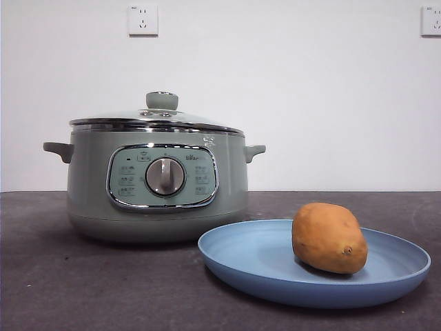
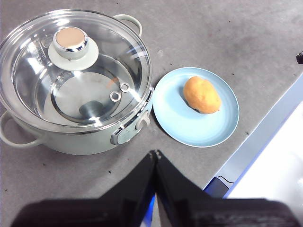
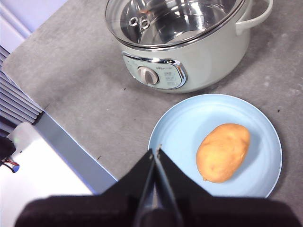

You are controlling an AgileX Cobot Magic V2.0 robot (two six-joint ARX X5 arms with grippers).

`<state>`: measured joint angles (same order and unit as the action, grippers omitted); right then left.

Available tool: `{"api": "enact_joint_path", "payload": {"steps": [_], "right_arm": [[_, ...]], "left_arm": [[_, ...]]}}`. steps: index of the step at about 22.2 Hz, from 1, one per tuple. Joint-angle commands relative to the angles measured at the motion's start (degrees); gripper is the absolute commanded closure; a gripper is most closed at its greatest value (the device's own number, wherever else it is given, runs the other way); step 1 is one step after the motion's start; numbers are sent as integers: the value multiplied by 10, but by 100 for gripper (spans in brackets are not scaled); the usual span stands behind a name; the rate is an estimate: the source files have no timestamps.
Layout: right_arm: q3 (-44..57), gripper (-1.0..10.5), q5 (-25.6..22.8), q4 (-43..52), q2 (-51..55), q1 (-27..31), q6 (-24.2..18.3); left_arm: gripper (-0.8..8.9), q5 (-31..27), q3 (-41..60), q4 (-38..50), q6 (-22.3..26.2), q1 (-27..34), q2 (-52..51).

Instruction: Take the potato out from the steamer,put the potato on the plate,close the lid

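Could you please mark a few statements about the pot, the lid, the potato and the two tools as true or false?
1. The potato lies on the plate. True.
2. The lid is off the steamer. False: it sits closed on the steamer's rim.
3. The steamer holds a second potato. False: through the glass only bare metal shows.
4. The left tool is shut and holds nothing. True.
5. The right tool grips the potato. False: it is shut and empty, above the table beside the plate.
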<state>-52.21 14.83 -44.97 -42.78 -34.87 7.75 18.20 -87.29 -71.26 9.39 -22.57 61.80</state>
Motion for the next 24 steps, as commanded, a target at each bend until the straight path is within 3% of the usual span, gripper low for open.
{"api": "enact_joint_path", "payload": {"steps": [1, 6, 8, 13, 18, 24], "right_arm": [[-2, 946, -2, 3, 1, -1, 3], [-2, 946, -2, 3, 1, -1, 3], [-2, 946, -2, 3, 1, -1, 3], [-2, 946, -2, 2, 1, -1, 3], [-2, 946, -2, 2, 1, -1, 3], [-2, 946, -2, 2, 1, -1, 3]], "left_arm": [[817, 0, -2, 1, -2, 0, 0], [817, -1, -2, 1, -1, 0, 0], [817, -31, -2, 25, -1, 16, -10], [817, -16, 59, 270, 17, 116, -105], [817, -17, 309, 590, 14, 211, -267], [817, -53, 513, 694, 5, 238, -383]]}}
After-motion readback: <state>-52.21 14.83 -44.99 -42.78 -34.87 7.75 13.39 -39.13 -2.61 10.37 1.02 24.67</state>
